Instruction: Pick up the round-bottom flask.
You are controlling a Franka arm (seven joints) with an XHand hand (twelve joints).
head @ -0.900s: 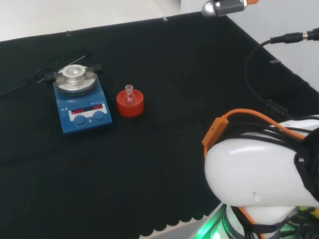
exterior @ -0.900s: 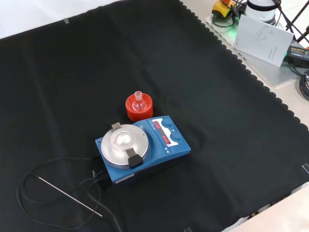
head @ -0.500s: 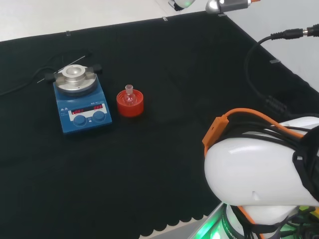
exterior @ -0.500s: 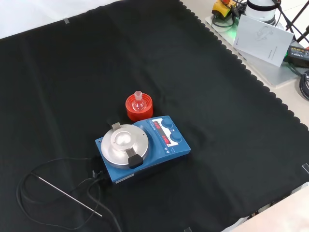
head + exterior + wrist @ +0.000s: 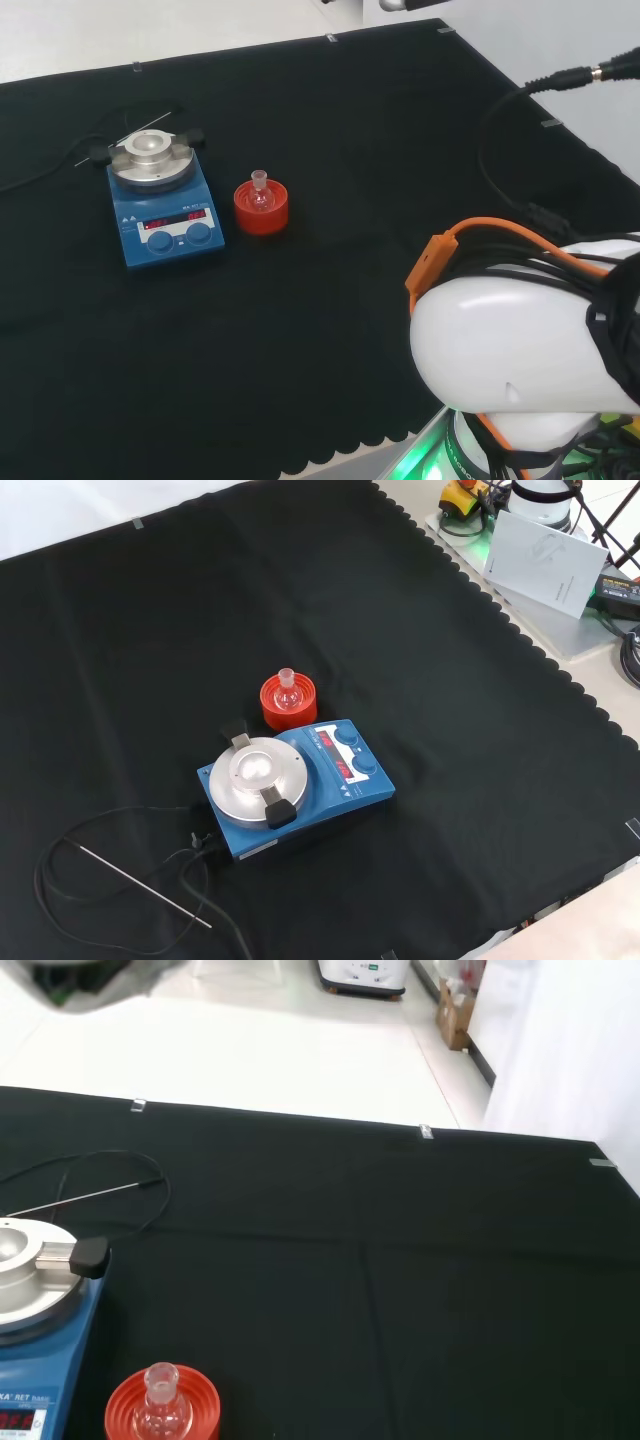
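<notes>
1. The round-bottom flask [image 5: 260, 193] is small, of clear glass, and stands upright, neck up, in a red ribbed stand [image 5: 261, 210] on the black-clothed tabletop [image 5: 330, 300].
2. In the head view the stand sits at about 3 o'clock from a blue stirrer plate [image 5: 163, 205], just beside it with a narrow strip of cloth between.
3. In the front view the flask [image 5: 288, 692] and its stand [image 5: 288, 704] lie at about 1 o'clock from the stirrer plate [image 5: 295, 785], nearly touching its back edge.
4. A thin metal probe [image 5: 145, 885] on a black cable [image 5: 120, 825] lies on the cloth at about 8 o'clock from the plate in the front view.
5. In the wrist view a blurred white part of the hand [image 5: 85, 975] shows; whether its fingers are straight or curled, I cannot tell. Nothing touches the flask [image 5: 162, 1410].
</notes>
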